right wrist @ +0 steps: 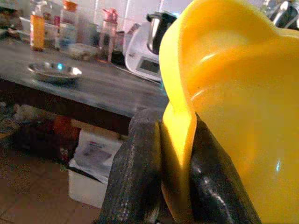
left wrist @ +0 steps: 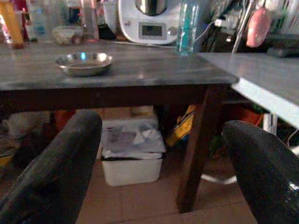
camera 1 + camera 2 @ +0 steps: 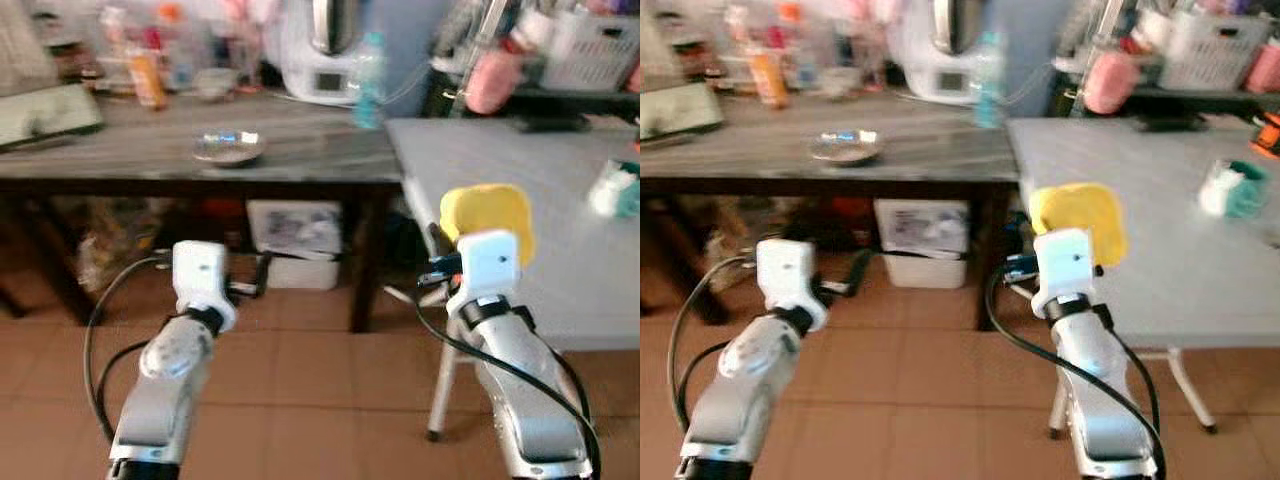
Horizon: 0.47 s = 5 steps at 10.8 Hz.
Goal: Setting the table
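My right gripper [image 1: 175,154] is shut on the rim of a yellow plastic bowl [image 3: 487,215], holding it up over the near left corner of the grey table [image 3: 560,270]. One black finger [image 1: 135,172] presses each side of the bowl's wall [image 1: 233,107]. My left gripper [image 2: 159,163] is open and holds nothing, raised in front of the dark wooden table [image 3: 300,160]. A small metal dish [image 3: 229,147] sits on that wooden table, ahead of the left gripper.
A white appliance [image 3: 322,55], a blue bottle [image 3: 369,78] and several jars stand at the back of the wooden table. A white bin [image 3: 293,240] sits under it. A white and teal object [image 3: 618,190] lies on the grey table's right side.
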Available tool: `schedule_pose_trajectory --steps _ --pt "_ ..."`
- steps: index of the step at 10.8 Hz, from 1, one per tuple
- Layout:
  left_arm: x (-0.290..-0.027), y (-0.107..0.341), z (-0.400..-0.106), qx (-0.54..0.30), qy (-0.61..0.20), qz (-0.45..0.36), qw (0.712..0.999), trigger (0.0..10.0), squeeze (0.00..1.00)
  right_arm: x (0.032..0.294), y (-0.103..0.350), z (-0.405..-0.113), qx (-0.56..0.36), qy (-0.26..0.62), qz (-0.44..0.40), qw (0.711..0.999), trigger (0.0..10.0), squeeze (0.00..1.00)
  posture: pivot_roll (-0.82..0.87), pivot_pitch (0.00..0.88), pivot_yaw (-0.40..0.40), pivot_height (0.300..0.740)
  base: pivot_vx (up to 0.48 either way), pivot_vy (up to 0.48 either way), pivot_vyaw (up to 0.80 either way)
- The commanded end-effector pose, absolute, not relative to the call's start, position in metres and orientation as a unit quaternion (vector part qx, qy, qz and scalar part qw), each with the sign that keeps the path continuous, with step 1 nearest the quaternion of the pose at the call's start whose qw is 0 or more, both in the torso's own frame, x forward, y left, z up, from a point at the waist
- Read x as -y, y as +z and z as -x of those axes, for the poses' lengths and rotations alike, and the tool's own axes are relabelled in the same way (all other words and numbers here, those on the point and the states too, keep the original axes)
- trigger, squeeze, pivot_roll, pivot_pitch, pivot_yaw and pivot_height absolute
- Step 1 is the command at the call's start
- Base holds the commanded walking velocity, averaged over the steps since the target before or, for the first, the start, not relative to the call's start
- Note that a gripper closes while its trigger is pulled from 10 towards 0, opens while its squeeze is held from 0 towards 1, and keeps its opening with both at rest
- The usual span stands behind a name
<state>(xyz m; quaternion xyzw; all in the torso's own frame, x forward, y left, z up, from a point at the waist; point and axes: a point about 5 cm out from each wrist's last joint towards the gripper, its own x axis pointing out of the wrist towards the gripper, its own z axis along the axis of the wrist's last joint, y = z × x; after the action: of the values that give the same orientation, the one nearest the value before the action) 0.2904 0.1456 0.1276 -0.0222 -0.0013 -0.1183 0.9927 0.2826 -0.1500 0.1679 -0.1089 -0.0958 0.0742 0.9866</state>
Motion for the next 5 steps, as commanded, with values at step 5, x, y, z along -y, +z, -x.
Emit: schedule_pose_trajectory --steps 5 --pt "-0.1382 0.1284 -0.2918 0.006 -0.125 0.021 0.992 10.0 0.00 0.1556 0.1707 -0.2815 0.103 0.067 0.123 0.985 10.0 0.00 -0.02 0.009 0.014 0.740 0.000 0.480 0.00"
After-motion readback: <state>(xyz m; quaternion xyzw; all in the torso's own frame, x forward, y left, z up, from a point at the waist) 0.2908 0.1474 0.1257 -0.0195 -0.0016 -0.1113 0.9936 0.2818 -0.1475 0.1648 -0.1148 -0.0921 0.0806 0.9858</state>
